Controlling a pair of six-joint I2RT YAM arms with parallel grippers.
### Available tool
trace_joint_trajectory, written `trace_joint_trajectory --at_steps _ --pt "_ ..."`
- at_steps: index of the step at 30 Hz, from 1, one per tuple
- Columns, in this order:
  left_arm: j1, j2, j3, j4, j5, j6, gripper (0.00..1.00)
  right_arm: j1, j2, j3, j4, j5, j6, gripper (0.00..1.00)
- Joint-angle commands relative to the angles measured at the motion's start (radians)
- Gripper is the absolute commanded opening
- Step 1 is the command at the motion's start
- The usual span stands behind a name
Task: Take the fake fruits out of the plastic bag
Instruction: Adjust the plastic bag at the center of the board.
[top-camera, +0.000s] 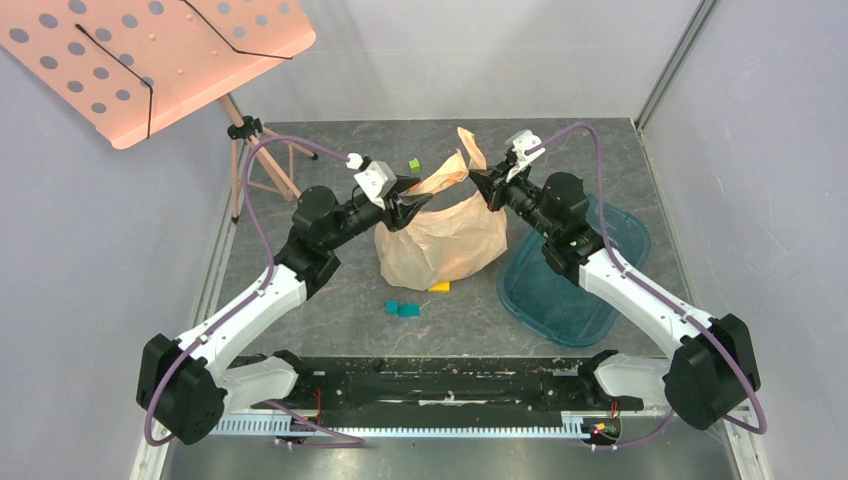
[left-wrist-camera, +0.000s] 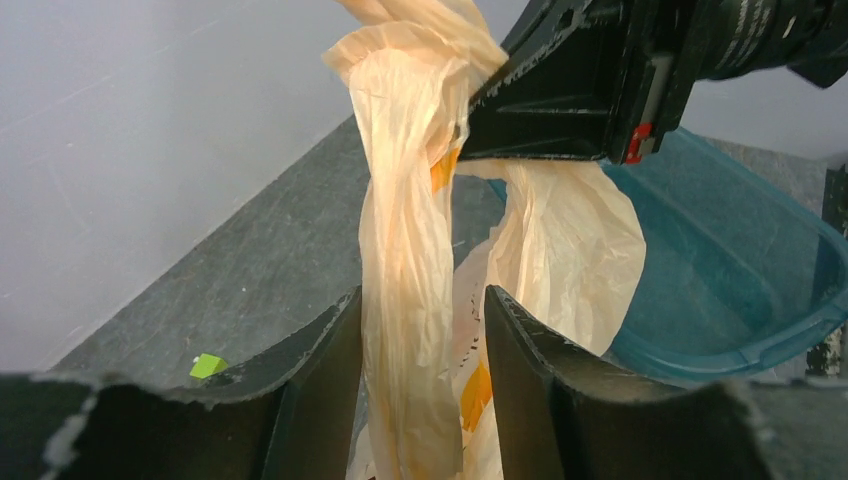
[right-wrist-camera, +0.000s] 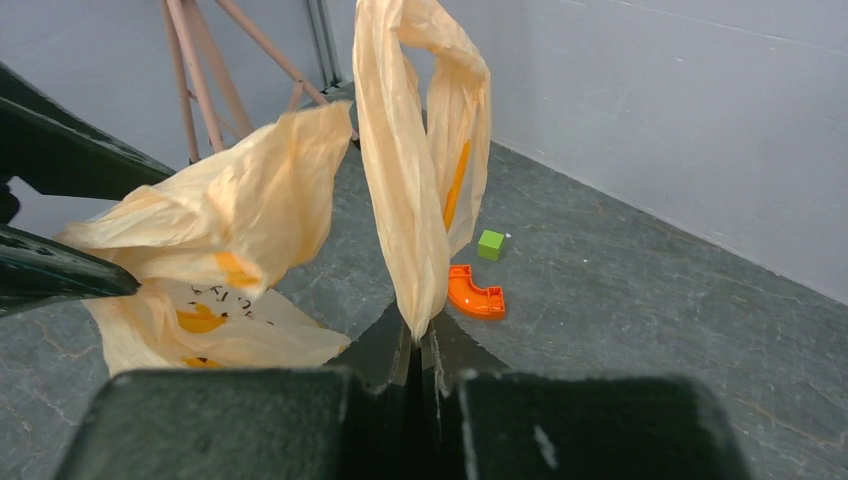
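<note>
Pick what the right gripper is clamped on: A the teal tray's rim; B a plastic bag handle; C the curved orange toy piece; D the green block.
B: the right gripper is shut on a twisted handle of the plastic bag; the orange piece and green block lie loose beyond.

Above the black base rail (top-camera: 440, 385), white arm shells (top-camera: 255, 305) meet black joints (top-camera: 185, 385); purple cables (top-camera: 250, 205) trail. The left gripper (top-camera: 418, 205) and right gripper (top-camera: 476, 180) are black.
</note>
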Motion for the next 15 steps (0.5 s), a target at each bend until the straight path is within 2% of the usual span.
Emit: trace_joint_trajectory --at_steps 1,5,7,8,12,14,15 --pt "0.004 0.019 0.067 -0.157 0.058 0.088 0.55 -0.001 -0.040 0.030 0.057 -0.036 0.016 0.00" --pt "0.004 0.012 0.080 -0.238 0.028 0.126 0.63 -0.001 -0.045 0.028 0.053 -0.041 0.010 0.00" --pt "0.004 0.011 0.086 -0.262 -0.001 0.137 0.60 -0.001 -0.045 0.027 0.052 -0.044 0.010 0.00" --pt "0.004 0.013 0.092 -0.273 -0.011 0.142 0.53 -0.001 -0.045 0.027 0.052 -0.047 0.011 0.00" --pt "0.004 0.031 0.132 -0.303 -0.026 0.147 0.15 -0.001 -0.052 0.033 0.039 -0.056 0.007 0.00" --pt "0.004 0.039 0.148 -0.293 -0.036 0.146 0.03 0.000 -0.055 0.050 0.022 -0.053 0.003 0.00" --pt "0.004 0.043 0.155 -0.283 -0.047 0.147 0.02 -0.001 -0.052 0.061 0.013 -0.050 0.000 0.00"
